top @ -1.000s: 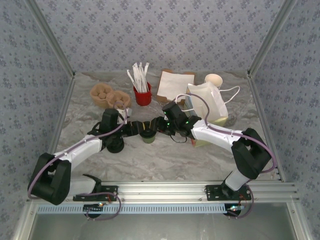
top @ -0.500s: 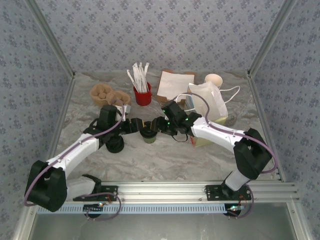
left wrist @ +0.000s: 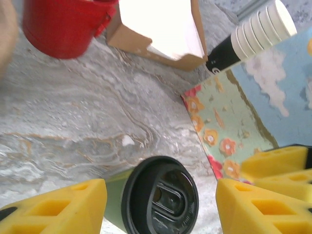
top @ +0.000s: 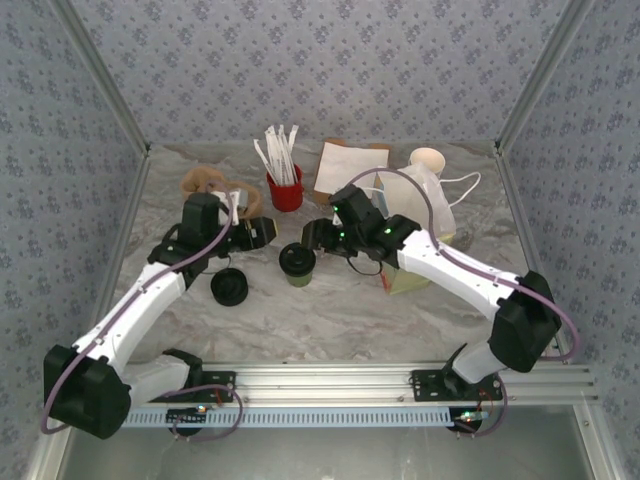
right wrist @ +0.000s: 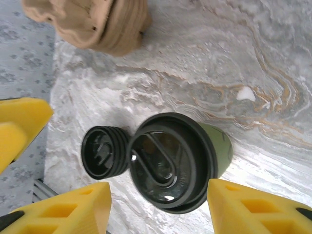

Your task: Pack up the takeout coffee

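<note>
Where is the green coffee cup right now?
In the top view the lidded green cup stands near the middle of the table, with a stack of black lids to its left and the paper bag to its right.

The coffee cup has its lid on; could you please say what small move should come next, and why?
Probably ease the open right gripper around the cup and close: the lid is on, the gripper stands clear, and the bag stands nearest it.

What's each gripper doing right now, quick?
Left gripper: open, holding nothing, jaws clear of the lidded coffee cup.
Right gripper: open, holding nothing, jaws also clear of the cup.
</note>
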{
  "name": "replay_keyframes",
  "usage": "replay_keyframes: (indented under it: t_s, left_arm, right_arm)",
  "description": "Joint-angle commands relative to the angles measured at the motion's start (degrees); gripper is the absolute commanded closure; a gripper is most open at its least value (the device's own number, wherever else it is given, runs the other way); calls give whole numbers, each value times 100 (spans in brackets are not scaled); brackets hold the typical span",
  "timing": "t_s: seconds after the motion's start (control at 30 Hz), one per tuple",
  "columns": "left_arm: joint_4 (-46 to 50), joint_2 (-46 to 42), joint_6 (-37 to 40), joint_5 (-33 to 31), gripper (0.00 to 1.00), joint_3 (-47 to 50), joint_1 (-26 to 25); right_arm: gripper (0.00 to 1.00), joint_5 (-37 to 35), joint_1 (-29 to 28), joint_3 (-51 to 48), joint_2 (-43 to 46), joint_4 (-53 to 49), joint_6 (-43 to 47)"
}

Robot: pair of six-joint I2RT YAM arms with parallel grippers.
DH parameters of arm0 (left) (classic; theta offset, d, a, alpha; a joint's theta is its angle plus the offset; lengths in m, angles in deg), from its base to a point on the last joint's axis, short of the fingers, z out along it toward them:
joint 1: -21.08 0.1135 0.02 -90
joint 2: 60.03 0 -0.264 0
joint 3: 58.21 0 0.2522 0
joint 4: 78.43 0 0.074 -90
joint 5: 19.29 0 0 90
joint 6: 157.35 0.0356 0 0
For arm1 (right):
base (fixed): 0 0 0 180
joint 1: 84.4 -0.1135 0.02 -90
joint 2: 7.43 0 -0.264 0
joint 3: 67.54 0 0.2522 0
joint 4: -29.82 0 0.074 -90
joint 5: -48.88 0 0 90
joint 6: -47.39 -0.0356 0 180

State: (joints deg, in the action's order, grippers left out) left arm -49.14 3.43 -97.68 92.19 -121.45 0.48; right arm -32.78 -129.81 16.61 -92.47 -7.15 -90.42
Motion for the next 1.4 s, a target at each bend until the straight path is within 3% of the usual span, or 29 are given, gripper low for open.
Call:
replay_keyframes:
  t_s: [0.0,0.2,0.37,0.53,0.8,1.1,1.37]
  left_arm:
    - [364,-51,226,-249,39,-310,94]
    - [270,-39,461,293,35,-343,-134]
    - [793,-126,1129,-435,1,-396,-895]
    - [1422,155,1680,-1491,1,-696,-1672]
    - [1820,1041,1871,-2336,1,-1151,-2320]
    - [2089,1721,1864,-2830,1,-1520,-2593]
    - [2088,1999,1847,-2973,12,-1555,-2633]
  right_arm:
    - [43,-119,-70,277,237,-335,234]
    - [43,-193,-104,417,429,-583,316]
    - [43,-289,-43,421,771,-773,351]
    - [43,-339,142,492,1218,-1025,395]
    - [43,-339,468,440,1824,-1325,401]
    - [43,-219,696,292,2138,-1382,359]
    - [43,-149,758,309,2219,-1388,360]
